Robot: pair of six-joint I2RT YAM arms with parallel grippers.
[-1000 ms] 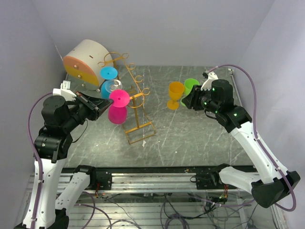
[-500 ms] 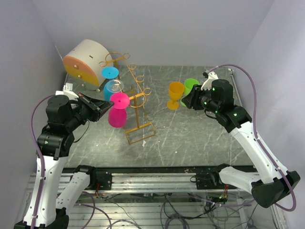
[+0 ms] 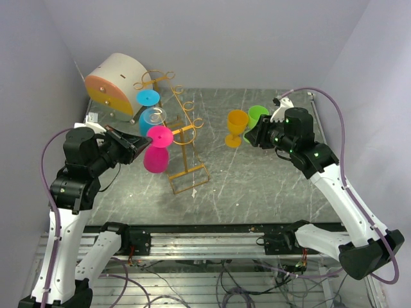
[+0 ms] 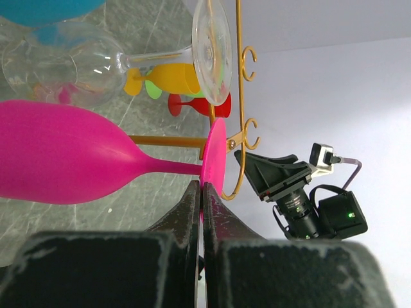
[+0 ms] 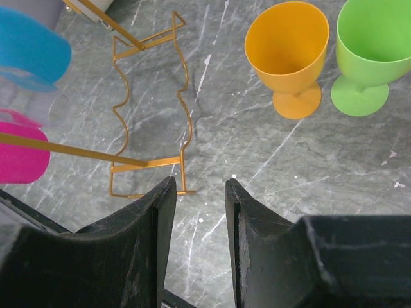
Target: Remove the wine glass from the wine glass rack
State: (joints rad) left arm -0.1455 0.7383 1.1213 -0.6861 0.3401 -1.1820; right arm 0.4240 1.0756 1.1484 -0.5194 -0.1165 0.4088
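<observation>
The gold wire wine glass rack (image 3: pixel 187 126) stands mid-left on the table, and its base frame (image 5: pixel 151 106) shows in the right wrist view. A pink wine glass (image 3: pixel 157 156) hangs upside down on a rack arm, with its foot (image 4: pixel 213 160) next to a scroll hook. My left gripper (image 3: pixel 142 142) is shut on the rim of that foot (image 4: pixel 202 190). A clear glass (image 4: pixel 70 67) and a blue glass (image 3: pixel 147 98) hang behind it. My right gripper (image 3: pixel 252 136) is open and empty (image 5: pixel 198 192) above the table, right of the rack.
An orange glass (image 3: pixel 236 123) and a green glass (image 3: pixel 259 114) stand upright at the back right, close to my right gripper. A round white-and-orange drum box (image 3: pixel 112 85) sits at the back left. Purple walls enclose the table on three sides.
My left arm has shifted slightly towards the rack, and the pink glass's bowl has swung a little down and left. The right arm has not moved.
</observation>
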